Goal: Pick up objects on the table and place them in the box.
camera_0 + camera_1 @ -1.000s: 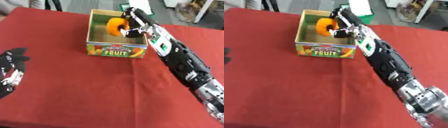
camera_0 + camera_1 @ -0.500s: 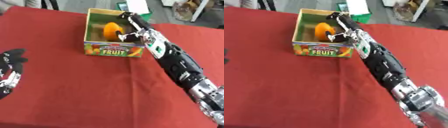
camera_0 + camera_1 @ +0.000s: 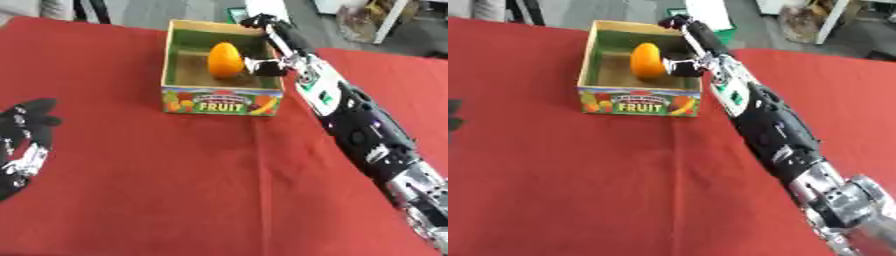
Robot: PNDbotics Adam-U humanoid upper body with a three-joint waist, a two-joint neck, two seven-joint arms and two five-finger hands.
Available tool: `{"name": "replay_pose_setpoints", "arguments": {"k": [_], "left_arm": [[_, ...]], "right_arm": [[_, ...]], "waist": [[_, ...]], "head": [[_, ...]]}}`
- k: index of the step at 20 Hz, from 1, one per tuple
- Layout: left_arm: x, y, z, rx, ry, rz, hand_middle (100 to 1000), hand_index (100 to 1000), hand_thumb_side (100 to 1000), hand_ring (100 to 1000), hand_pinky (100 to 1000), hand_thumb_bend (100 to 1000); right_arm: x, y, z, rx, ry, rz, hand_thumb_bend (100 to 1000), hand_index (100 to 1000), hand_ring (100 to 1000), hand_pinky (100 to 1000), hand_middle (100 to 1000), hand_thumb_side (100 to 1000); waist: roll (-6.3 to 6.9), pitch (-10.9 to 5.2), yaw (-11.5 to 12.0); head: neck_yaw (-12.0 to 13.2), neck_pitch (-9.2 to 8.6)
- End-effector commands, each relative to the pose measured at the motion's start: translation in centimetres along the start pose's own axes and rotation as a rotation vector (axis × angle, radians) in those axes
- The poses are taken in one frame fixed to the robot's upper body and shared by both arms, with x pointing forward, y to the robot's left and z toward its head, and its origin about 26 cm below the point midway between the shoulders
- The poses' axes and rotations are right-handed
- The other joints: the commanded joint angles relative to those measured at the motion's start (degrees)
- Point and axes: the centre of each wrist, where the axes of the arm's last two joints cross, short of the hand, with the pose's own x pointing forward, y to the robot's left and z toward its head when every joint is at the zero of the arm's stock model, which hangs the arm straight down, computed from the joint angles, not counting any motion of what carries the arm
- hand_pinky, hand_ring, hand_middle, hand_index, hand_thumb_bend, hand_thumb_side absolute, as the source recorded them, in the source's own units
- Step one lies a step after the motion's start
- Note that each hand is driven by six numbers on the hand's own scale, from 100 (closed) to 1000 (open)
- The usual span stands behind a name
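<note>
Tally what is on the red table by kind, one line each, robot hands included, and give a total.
Orange fruit, inside the box: 1
FRUIT box: 1
Robot hands: 2, the right hand over the box beside the fruit, the left hand idle at the table's left edge
Total: 4

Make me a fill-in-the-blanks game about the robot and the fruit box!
1. The orange fruit sits inside the ____.
2. The word printed on the front of the box is ____.
3. The hand reaching over the box is the robot's ____ hand.
4. The cloth on the table is coloured ____.

Missing words: box; FRUIT; right; red
</note>
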Motion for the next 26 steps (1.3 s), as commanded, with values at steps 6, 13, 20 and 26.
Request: {"name": "replay_pose_setpoints", "arguments": {"k": [6,13,20,26], "left_arm": [[-1.3,1.9,2.1,0.119,0.072,-0.031,879,723,561,973,919,100],[-2.1,2.4,3.2,0.198,0.115,-0.031,878,720,562,973,920,100],[-2.3,2.6,3.6,0.237,0.126,-0.026,876,714,561,971,921,100],[-2.4,2.6,3.8,0.261,0.132,-0.018,875,709,561,970,921,100]], "right_arm": [[3.2,-6.2,4.5,-0.155,-0.067,-0.308,100,871,850,649,747,134],[3.0,-4.4,10.6,-0.278,0.06,-0.514,100,871,840,633,720,156],[2.7,-1.8,13.8,-0.354,0.164,-0.6,100,865,832,625,703,192],[2.8,-0.6,14.6,-0.373,0.2,-0.625,100,863,830,624,698,201]], "waist": [[1.1,-1.91,-6.08],[1.59,-1.63,-9.34],[2.11,-1.47,-10.92],[2.32,-1.51,-11.17]], "head": [[6.51,-0.05],[9.81,-0.29],[10.76,0.07],[10.97,0.28]]}}
